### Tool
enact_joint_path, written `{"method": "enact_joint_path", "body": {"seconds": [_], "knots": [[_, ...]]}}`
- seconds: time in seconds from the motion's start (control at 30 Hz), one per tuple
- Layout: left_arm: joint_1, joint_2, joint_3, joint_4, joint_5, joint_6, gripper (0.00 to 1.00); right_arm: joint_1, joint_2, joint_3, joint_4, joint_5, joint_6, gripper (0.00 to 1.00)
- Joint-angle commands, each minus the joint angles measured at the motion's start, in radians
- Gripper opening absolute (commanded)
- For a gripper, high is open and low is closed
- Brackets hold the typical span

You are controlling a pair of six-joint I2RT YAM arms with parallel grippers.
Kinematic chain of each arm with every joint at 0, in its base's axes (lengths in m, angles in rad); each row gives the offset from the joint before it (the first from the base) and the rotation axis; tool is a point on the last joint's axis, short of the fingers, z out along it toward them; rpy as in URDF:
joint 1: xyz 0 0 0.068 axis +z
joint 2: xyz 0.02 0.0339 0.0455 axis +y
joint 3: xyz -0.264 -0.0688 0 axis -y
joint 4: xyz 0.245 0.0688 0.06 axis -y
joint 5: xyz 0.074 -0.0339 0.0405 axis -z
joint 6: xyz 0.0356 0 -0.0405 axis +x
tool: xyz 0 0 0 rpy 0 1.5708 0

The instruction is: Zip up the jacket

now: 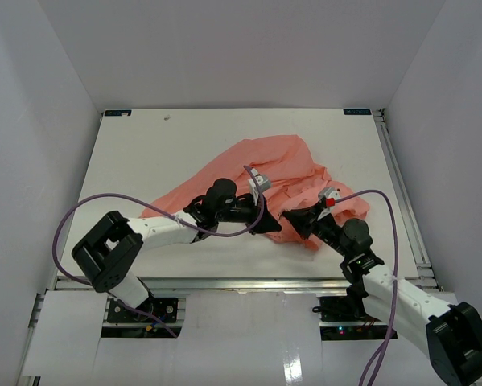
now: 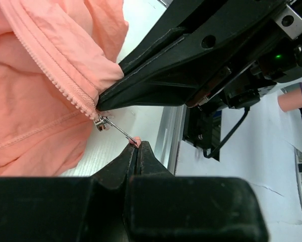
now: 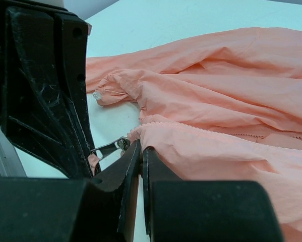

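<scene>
**Item 1, table** [image 1: 144, 145]: white and matte, filling the middle of the top view. There are blue marks [image 1: 116, 113] at its two far corners. A metal rail [image 1: 403, 193] runs down its right edge, and another runs along the near edge by my bases.

**Item 2, walls** [image 1: 224, 48]: plain pale grey panels closing the left, top and right of the frame.

**Item 3, jacket** [image 1: 265, 165]: salmon-pink and crumpled in a heap at the centre of the table, slightly right of the middle. One part trails toward the lower left behind my left arm.

**Item 4, zipper pull** [image 2: 118, 130]: a thin metal tab on the slider at the bottom of the zipper teeth [image 2: 50, 70]. It sits centre-left in the left wrist view, well above the white surface.

**Item 5, my left gripper** [image 2: 137, 147]: fingers pressed almost together, nipping the pink tip of the zipper pull.

**Item 6, my right gripper** [image 3: 141, 148]: fingers closed to a narrow slit, pinching the jacket's hem just beside the slider. The two grippers meet nearly tip to tip at the jacket's near edge, lower centre of the top view.

**Item 7, cables** [image 1: 63, 233]: purple, one looping off each arm.
</scene>
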Motion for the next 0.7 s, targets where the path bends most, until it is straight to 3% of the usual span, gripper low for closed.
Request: {"method": "enact_joint_path", "body": {"seconds": [0.0,0.03,0.13,0.2,0.5,0.67], "knots": [[-0.020,-0.050,-0.021,-0.081,-0.091,0.057,0.15,-0.004,0.019,0.016,0.032,0.062,-0.004,0.08],[-0.025,-0.047,-0.016,-0.103,-0.127,0.062,0.21,-0.004,0.024,0.020,0.032,0.069,-0.004,0.08],[-0.042,-0.033,0.018,-0.197,-0.212,0.094,0.54,-0.004,0.038,0.029,0.032,0.069,-0.004,0.08],[-0.050,-0.037,0.021,-0.219,-0.234,0.104,0.60,-0.003,0.038,0.033,0.032,0.064,-0.004,0.08],[-0.058,-0.088,0.028,-0.269,-0.293,0.128,0.64,-0.004,-0.003,0.053,0.003,0.044,-0.005,0.08],[-0.056,-0.094,0.104,-0.383,-0.520,0.092,0.64,-0.004,-0.042,0.057,-0.030,0.049,-0.005,0.08]]}}
